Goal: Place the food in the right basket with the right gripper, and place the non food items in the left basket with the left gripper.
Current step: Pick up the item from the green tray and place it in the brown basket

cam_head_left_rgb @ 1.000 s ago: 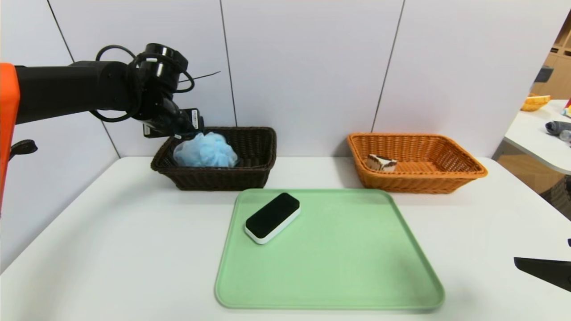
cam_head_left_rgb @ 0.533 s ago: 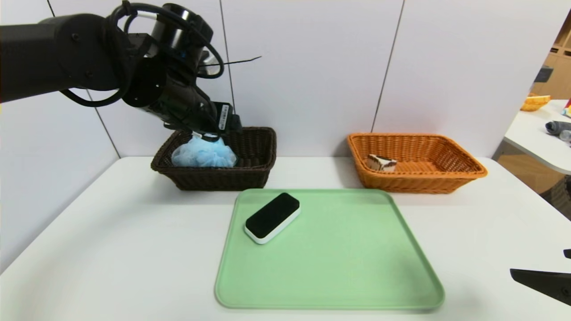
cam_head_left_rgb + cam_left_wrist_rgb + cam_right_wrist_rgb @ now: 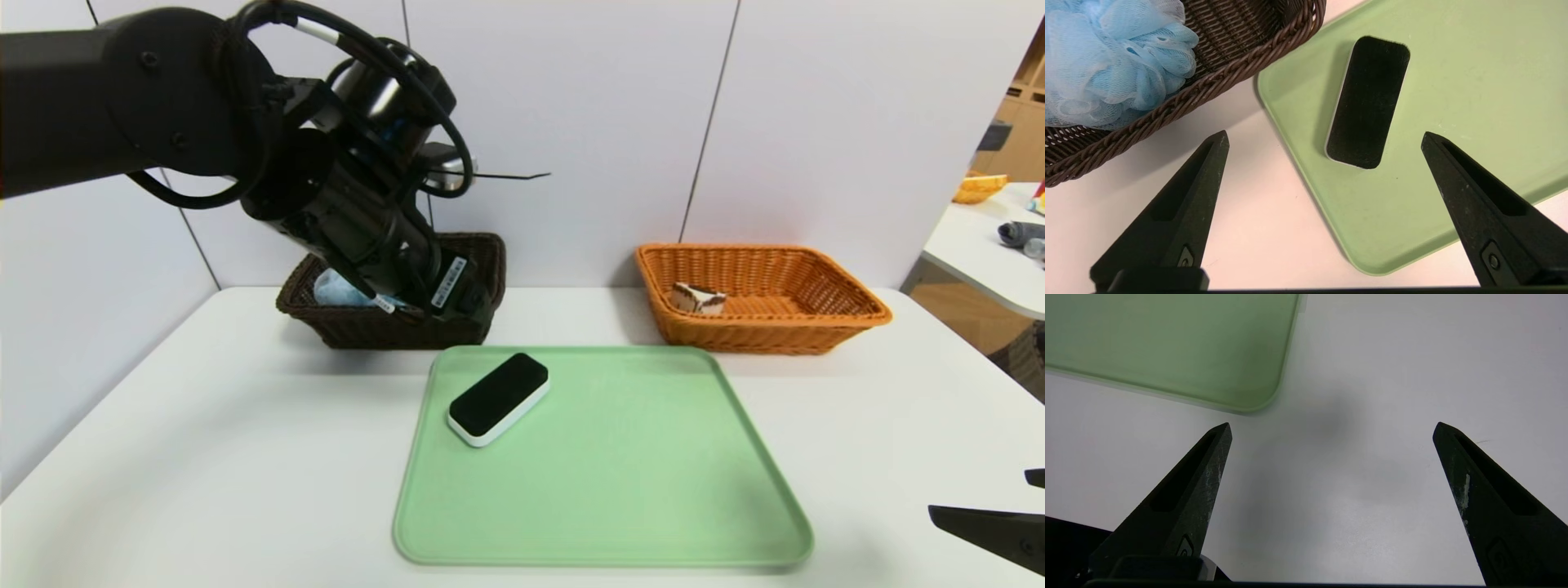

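The light-blue bath pouf (image 3: 1106,61) lies in the dark brown left basket (image 3: 1229,69), and my arm hides most of it in the head view. On the green tray (image 3: 620,490) rests the black-topped white block (image 3: 498,398), apart from any gripper. My left gripper (image 3: 1325,134) hangs open and empty above the tray's left edge beside the basket, with the block (image 3: 1367,102) just ahead of its tips. A cake slice (image 3: 698,298) sits in the orange right basket (image 3: 816,327). My right gripper (image 3: 1332,424) is open over bare table at the lower right.
White wall panels stand close behind both baskets. The left arm (image 3: 343,196) blocks the view of the dark basket's right half. Another table (image 3: 980,253) with loose items lies beyond the right edge. One right finger (image 3: 988,527) shows in the head view.
The left arm swung from over the pouf in the dark basket rightward toward the tray, leaving the pouf behind. Its jaws opened wider. The right arm barely shifted.
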Robot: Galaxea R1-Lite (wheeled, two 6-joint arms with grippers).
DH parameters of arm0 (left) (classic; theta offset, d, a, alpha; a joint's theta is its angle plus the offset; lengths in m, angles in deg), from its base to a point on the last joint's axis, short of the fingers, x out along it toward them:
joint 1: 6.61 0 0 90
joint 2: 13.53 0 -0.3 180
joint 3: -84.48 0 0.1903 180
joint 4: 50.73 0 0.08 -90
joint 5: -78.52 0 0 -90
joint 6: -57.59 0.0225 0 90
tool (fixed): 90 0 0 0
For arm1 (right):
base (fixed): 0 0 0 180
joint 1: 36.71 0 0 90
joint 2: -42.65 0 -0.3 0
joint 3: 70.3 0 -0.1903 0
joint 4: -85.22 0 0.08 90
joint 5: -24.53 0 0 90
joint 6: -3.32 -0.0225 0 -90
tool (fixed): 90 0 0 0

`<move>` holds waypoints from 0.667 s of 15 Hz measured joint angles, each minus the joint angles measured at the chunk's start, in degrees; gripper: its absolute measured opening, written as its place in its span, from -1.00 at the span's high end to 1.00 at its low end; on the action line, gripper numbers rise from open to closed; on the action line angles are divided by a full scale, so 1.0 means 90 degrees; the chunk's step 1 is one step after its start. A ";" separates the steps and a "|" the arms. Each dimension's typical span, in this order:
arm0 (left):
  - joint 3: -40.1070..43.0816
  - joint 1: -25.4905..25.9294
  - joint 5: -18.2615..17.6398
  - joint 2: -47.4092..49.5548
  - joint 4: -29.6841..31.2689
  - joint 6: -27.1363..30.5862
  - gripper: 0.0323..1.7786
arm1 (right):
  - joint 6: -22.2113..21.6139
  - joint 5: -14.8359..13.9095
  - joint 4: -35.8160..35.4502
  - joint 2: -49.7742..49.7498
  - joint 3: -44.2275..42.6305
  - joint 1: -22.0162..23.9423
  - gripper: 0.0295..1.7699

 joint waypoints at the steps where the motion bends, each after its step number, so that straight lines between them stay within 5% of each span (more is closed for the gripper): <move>1: 0.0012 -0.0098 -0.0003 -0.0076 0.0007 0.0049 -0.88 | 0.0003 0.0012 -0.0049 -0.0005 0.0034 0.0009 -0.92; 10: -0.0076 -0.0536 -0.0654 -0.0970 0.0050 0.0641 -0.90 | -0.0015 0.0030 -0.0102 -0.0355 0.0276 0.0058 -0.92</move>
